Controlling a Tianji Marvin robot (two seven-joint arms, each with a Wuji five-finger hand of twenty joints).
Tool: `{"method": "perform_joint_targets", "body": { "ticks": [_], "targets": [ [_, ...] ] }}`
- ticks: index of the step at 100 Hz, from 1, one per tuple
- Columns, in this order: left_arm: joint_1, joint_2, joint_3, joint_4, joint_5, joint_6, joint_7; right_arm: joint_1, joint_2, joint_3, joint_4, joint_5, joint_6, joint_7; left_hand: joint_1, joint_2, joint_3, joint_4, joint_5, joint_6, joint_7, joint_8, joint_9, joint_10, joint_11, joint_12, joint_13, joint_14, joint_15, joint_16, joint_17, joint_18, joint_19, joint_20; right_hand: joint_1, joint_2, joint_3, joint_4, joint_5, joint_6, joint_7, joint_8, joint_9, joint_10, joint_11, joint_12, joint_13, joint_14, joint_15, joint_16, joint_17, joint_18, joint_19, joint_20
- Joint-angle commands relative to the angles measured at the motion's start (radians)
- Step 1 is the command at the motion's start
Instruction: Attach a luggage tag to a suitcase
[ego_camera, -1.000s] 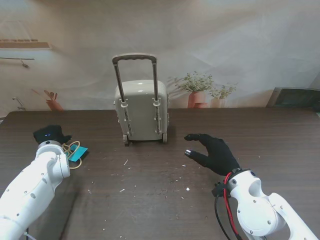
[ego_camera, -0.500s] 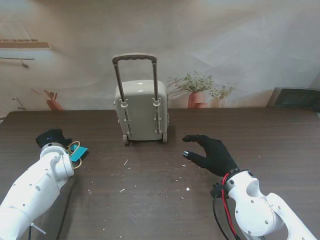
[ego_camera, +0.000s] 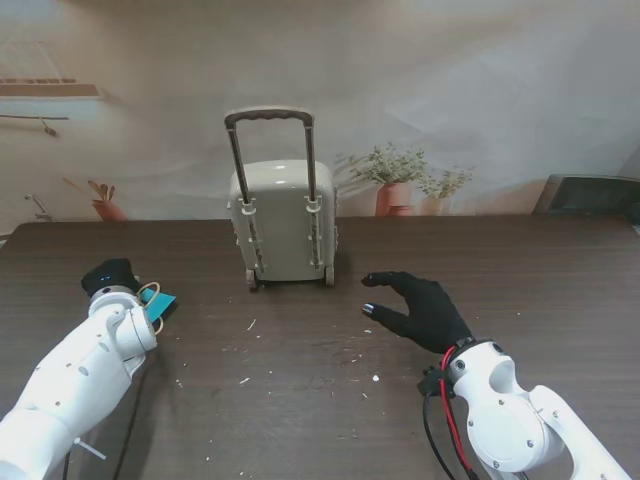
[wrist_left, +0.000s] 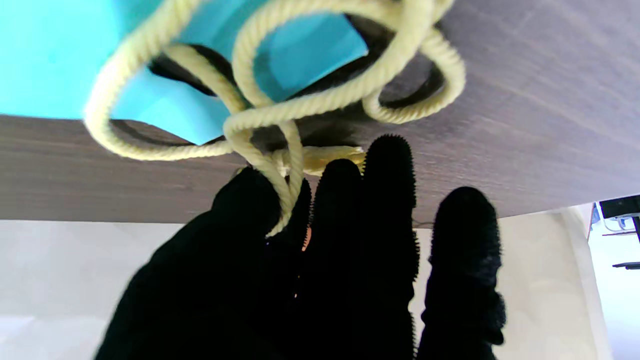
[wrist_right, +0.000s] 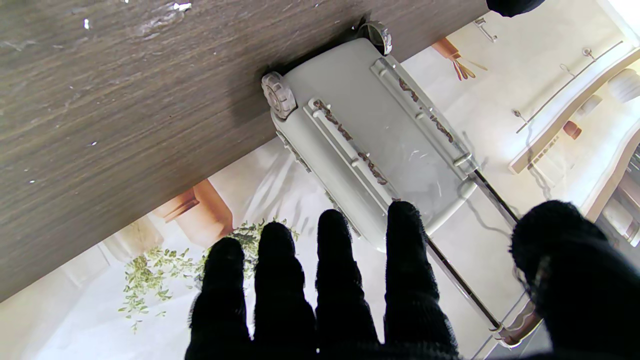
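Reaching is as far as it goes: the left hand (wrist_left: 310, 270), fingers apparently pinching the cord (wrist_left: 280, 120) of the luggage tag (ego_camera: 157, 305) on the table (ego_camera: 300, 380), is well apart from the suitcase (ego_camera: 283, 225), while the right hand (ego_camera: 420, 308) hovers spread.

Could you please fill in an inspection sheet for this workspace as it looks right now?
Surface: dark wood-grain table, scuffed.
Job's things: grey suitcase upright at the far middle, pull handle extended; blue luggage tag with yellow cord lying at the left.
Clutter: small white specks scattered mid-table.
Hands: left hand at the tag, a cord strand between its fingers; right hand open, short of the suitcase.
Cables: red and black wires at the right wrist.
Surroundings: printed backdrop with potted plants.
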Motion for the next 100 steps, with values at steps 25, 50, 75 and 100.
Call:
{"method": "perform_joint_targets", "body": {
  "ticks": [25, 50, 75, 100],
  "targets": [
    [0.082, 0.003, -0.107, -0.159, 0.002, -0.047, -0.048, -0.002, 0.002, -0.002, -0.006, 0.009, -0.005, 0.01, -0.001, -0.052, 0.152, -0.063, -0.059, -0.061, 0.133, 0.093, 0.042, 0.061, 0.195, 0.204, -0.223, 0.135, 0.732, 0.299, -0.001, -0.045, 0.143, 0.064, 0.006, 0.001, -0.006, -0.013, 0.026, 0.01, -0.002, 0.003, 0.024, 0.006, 0.003, -0.002, 0.024, 0.003, 0.009, -0.002, -0.001, 0.0, 0.007, -0.016],
    [0.186, -0.001, -0.222, -0.324, -0.012, -0.069, -0.065, -0.014, 0.0, 0.001, -0.021, 0.018, -0.023, -0.002, -0.051, -0.071, 0.237, -0.094, -0.014, -0.065, 0.091, 0.233, 0.087, 0.047, 0.184, 0.211, -0.22, 0.154, 0.777, 0.318, 0.027, -0.045, 0.163, 0.061, 0.006, 0.001, -0.003, -0.015, 0.035, 0.012, -0.002, 0.003, 0.031, 0.008, 0.004, -0.001, 0.031, 0.004, 0.011, -0.002, 0.003, 0.002, 0.01, -0.016],
    [0.291, -0.021, -0.341, -0.494, -0.079, -0.138, -0.026, -0.021, -0.001, -0.001, -0.031, 0.021, -0.038, -0.008, -0.073, -0.104, 0.292, -0.103, 0.034, -0.059, 0.051, 0.239, 0.129, 0.059, 0.146, 0.206, -0.181, 0.192, 0.753, 0.298, 0.053, -0.014, 0.174, 0.054, 0.004, -0.001, -0.002, -0.016, 0.04, 0.014, -0.004, 0.003, 0.036, 0.009, 0.003, -0.002, 0.034, 0.006, 0.011, -0.003, 0.006, 0.004, 0.013, -0.017],
    [0.366, -0.041, -0.405, -0.652, -0.172, -0.22, -0.004, -0.015, 0.002, -0.009, -0.034, 0.024, -0.064, 0.005, -0.044, -0.096, 0.263, -0.094, 0.023, -0.034, 0.055, 0.206, 0.115, 0.078, 0.139, 0.209, -0.19, 0.219, 0.742, 0.294, 0.031, 0.015, 0.18, 0.064, -0.012, -0.002, -0.005, -0.016, 0.042, 0.012, -0.006, 0.002, 0.043, 0.007, 0.001, -0.002, 0.039, 0.005, 0.014, -0.002, 0.008, 0.008, 0.016, -0.018]
  ]
}}
